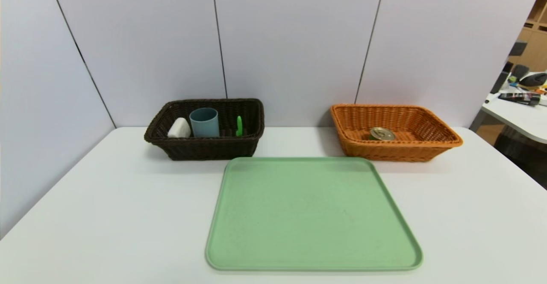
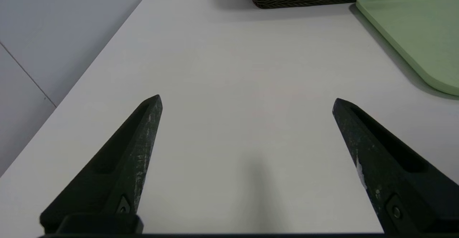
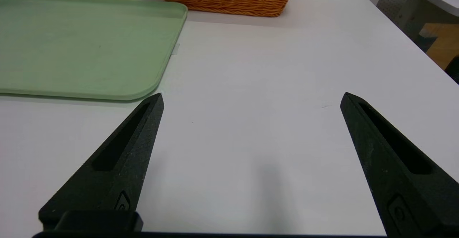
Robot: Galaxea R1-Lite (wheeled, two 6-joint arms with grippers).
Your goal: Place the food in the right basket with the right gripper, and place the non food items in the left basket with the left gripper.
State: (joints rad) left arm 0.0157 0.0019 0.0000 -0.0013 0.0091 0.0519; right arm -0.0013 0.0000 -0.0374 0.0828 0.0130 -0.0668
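On the table (image 1: 107,198), far side, the dark left basket (image 1: 205,147) held a white block (image 1: 179,128), blue cup (image 1: 204,122) and green item (image 1: 239,126); the orange right basket (image 1: 397,147) held a can (image 1: 381,134). Green tray (image 1: 312,215) sat bare between. Left claw (image 2: 247,101) and right claw (image 3: 251,98) both hung spread wide over bare table, well short of the baskets, gripping nothing.

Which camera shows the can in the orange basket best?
Head view: the can lies visible inside the orange basket. The right wrist view shows only that basket's outer wall; the left wrist view shows neither.
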